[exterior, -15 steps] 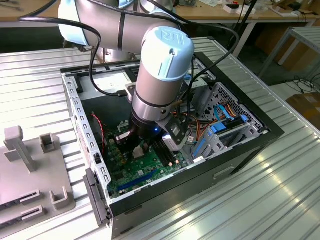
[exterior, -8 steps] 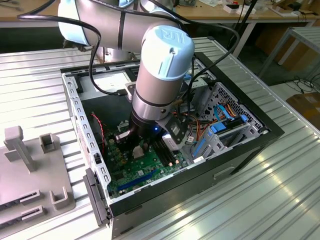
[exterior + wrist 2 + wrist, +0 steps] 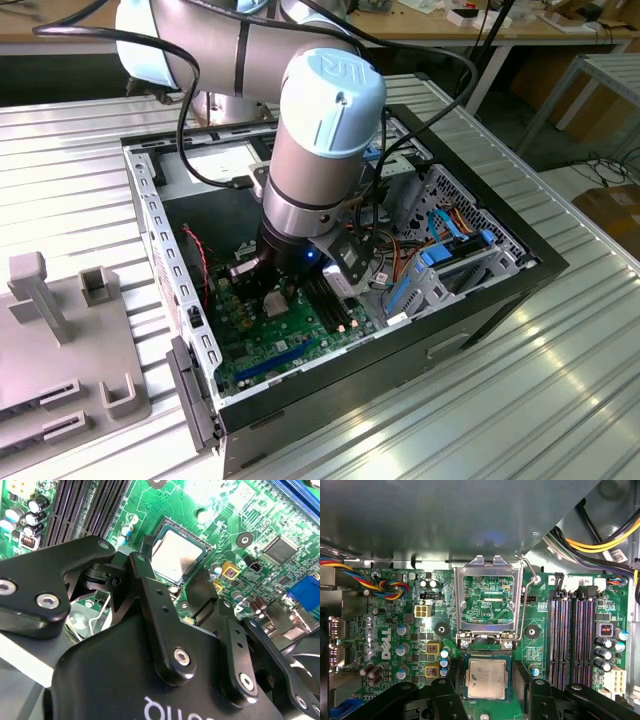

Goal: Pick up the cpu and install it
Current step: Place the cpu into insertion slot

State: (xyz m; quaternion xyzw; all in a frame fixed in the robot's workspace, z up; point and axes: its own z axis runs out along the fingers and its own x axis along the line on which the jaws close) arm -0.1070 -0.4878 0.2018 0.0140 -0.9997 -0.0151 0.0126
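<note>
Cpu: small flat square chip with dull silvery-grey metal top [image 3: 486, 679], lying flat in the black square socket [image 3: 485, 654] on the green motherboard [image 3: 540, 652]. Same cpu [image 3: 176, 555] picked out in the second wrist view, level and square in its seat.

Black metal fingers [image 3: 454, 692] spread apart, one on each side of the chip, with the chip between them and just past their tips. Cannot tell whether either tip touches a chip edge. No long axis to speak of, being square; sides running in line with the inner faces of the fingers, so squarely presented to them.

Hinged silvery metal socket frame [image 3: 487, 597] standing open on the far side of the socket from the fingers, thin wire lever [image 3: 530, 600] raised beside it. Long black memory slots [image 3: 572, 635] alongside, well clear of the chip.

Single pale grey jointed arm [image 3: 320, 130] reaching down into the open black computer case [image 3: 500, 290] set on the ribbed metal worktop [image 3: 520, 400].

White lettering printed on the board, small numerals by the slots; not read out.
</note>
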